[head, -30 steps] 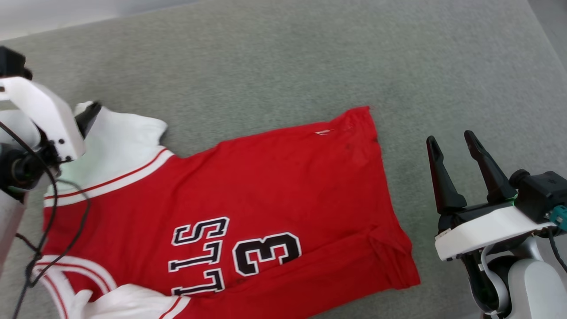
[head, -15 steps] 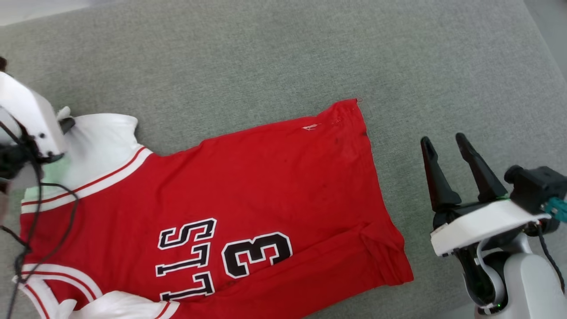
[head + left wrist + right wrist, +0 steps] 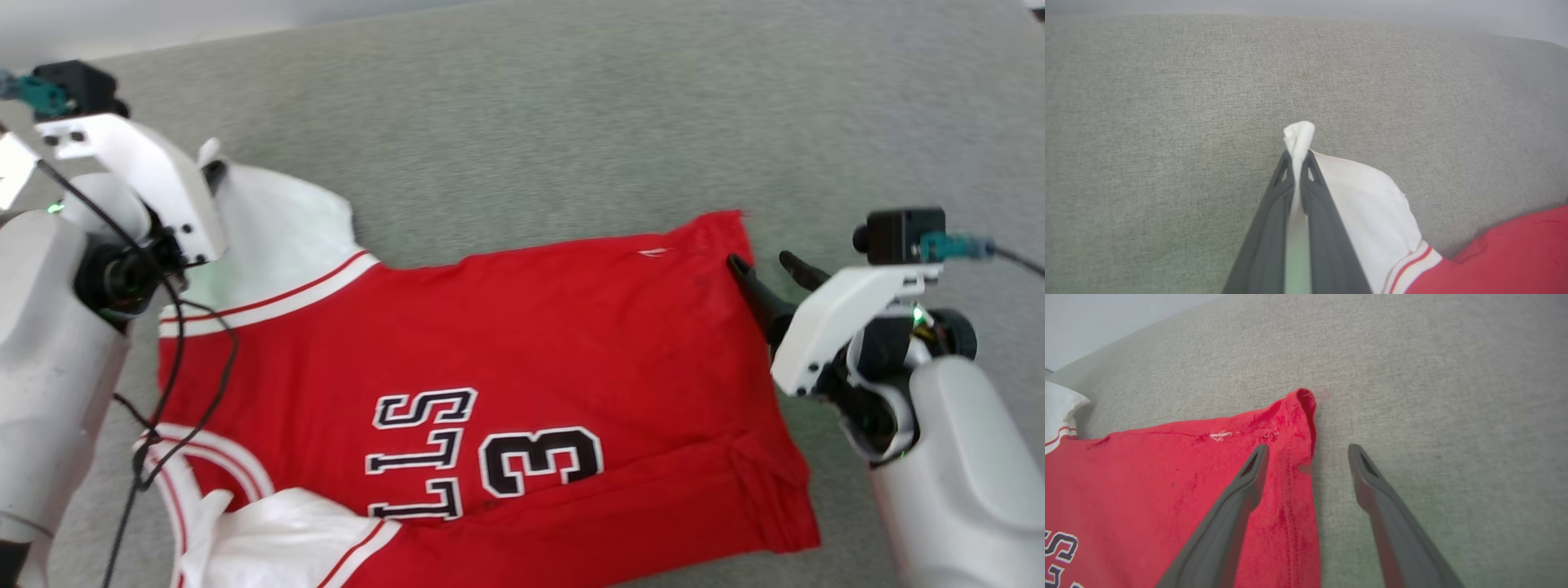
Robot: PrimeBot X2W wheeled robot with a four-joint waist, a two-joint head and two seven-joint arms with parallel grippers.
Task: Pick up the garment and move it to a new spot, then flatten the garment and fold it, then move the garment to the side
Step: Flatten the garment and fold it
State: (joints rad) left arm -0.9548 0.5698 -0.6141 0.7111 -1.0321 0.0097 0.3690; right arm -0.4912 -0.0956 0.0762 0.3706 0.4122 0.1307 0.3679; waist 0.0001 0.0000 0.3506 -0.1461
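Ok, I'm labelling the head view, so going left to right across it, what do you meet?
The left gripper, the white sleeve of the garment, the black lettering, the number 3, the right gripper.

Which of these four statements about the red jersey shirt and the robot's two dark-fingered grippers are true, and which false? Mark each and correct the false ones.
1. The left gripper is shut on a white sleeve of the red jersey shirt. True.
2. The right gripper is clamped on the red hem. False: its jaws stand open, one finger over the hem, the other over the grey fabric surface.
3. The shirt bears a black, white-outlined number 3. True.
4. The shirt is rolled into a ball. False: it lies spread across the surface.
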